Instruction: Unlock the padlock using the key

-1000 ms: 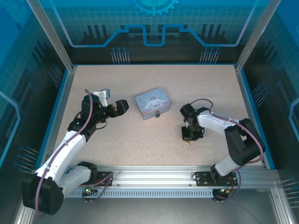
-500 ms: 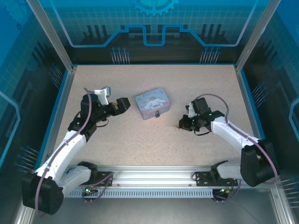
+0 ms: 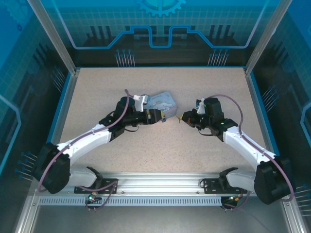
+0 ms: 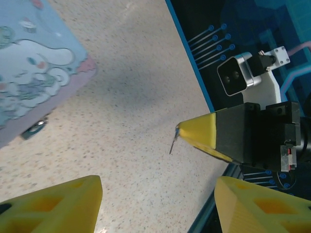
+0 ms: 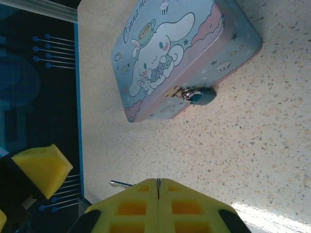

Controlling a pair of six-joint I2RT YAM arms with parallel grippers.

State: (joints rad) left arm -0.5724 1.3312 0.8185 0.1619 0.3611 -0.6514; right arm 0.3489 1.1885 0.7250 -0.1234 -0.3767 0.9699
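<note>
The padlock (image 5: 201, 95) is small and dark with a brassy glint, and it hangs on the front clasp of the pale blue cartoon tin (image 5: 180, 58); it also shows as the padlock (image 4: 34, 128). The key (image 5: 119, 184) is a thin silvery sliver sticking out sideways from my right gripper (image 5: 158, 187), which is shut on it a short way in front of the padlock. My left gripper (image 4: 158, 187) is open with nothing between its fingers. It sits at the tin's front and faces the right gripper (image 3: 182, 117), whose key tip (image 4: 172, 144) points off to the side.
The tin (image 3: 163, 100) lies near the middle of the speckled table (image 3: 146, 150), with both arms meeting just in front of it. Blue rails (image 3: 62, 107) edge the table. The right wrist's camera (image 4: 238, 77) is seen past the left fingers.
My left arm has swung from the table's left side over to the tin's front. The right gripper has lifted off the table and moved up and left towards the tin, key in its grip.
</note>
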